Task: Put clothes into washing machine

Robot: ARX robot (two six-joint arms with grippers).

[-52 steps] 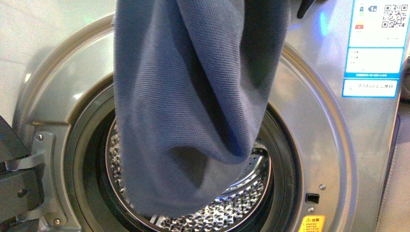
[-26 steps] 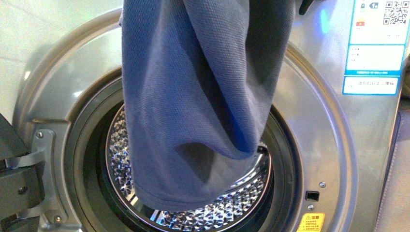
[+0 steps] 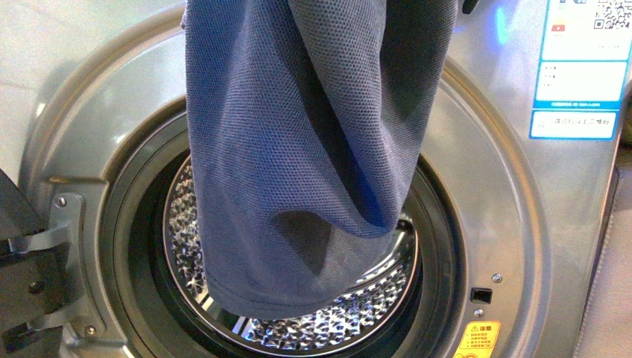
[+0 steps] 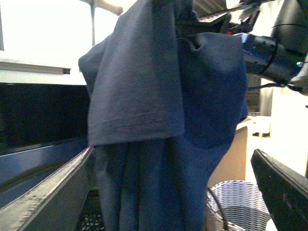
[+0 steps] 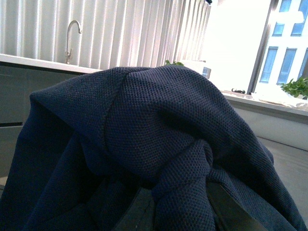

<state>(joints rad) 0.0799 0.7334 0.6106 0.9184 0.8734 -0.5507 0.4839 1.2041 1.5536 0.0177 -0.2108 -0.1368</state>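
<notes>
Clothes (image 3: 298, 149) hang with the long axis vertical in front of the washing machine (image 3: 499, 224), hem pointing down. The top is cut off by the frame edge. In the front view the hem overlaps the lower part of the drum (image 3: 343, 324). Fabric hides the top and middle of the round mouth, so we see only the drum's lower arc and a strip on its left side.

Right tool (image 5: 180, 211) is clamped on a bunched ridge of the fabric, its fingers (image 5: 137, 214) mostly buried under cloth.

Left tool (image 4: 172, 151) is spread wide and the garment hangs between its fingers. It looks like there is no pinch, but the view is backlit.

Label (image 3: 577, 67) is cropped at the top. The woven basket (image 4: 240, 202) is partly hidden behind the cloth.
</notes>
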